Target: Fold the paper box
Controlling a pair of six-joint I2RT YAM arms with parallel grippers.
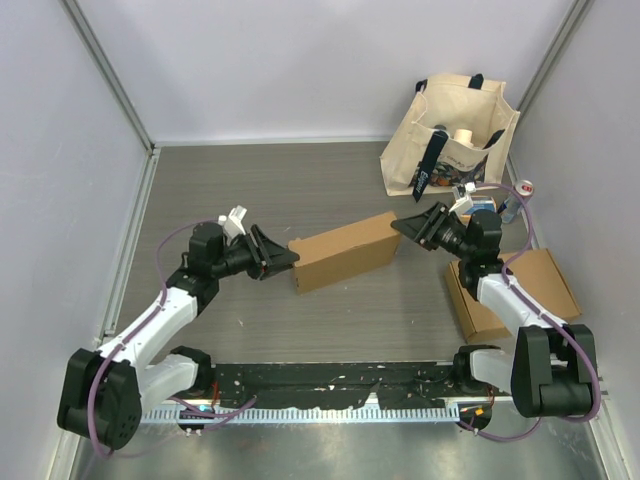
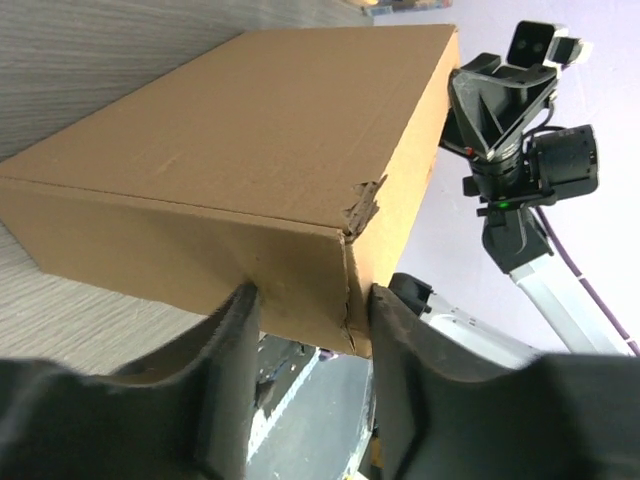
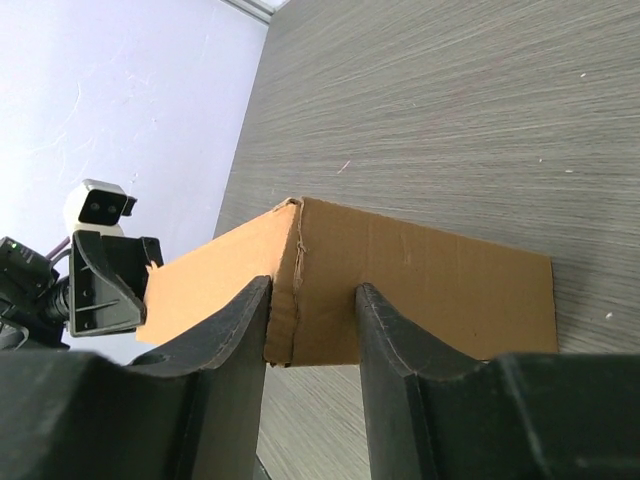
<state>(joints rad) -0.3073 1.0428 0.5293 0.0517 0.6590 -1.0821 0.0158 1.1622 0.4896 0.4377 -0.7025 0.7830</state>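
Observation:
The brown paper box (image 1: pixel 345 250) is folded shut and hangs slantwise between my two arms at mid-table. My left gripper (image 1: pixel 285 262) is shut on its left end. In the left wrist view a torn lower corner of the box (image 2: pixel 250 140) sits between the left gripper's (image 2: pixel 310 295) fingers, and both touch it. My right gripper (image 1: pixel 405 228) is shut on the far right end. In the right wrist view a corner edge of the box (image 3: pixel 430 290) stands between the right gripper's (image 3: pixel 312 290) fingers, one on each side.
A cream tote bag (image 1: pixel 450 135) with items inside stands at the back right. A flat cardboard box (image 1: pixel 520 290) lies under the right arm. A black rail (image 1: pixel 340 385) runs along the near edge. Walls close both sides.

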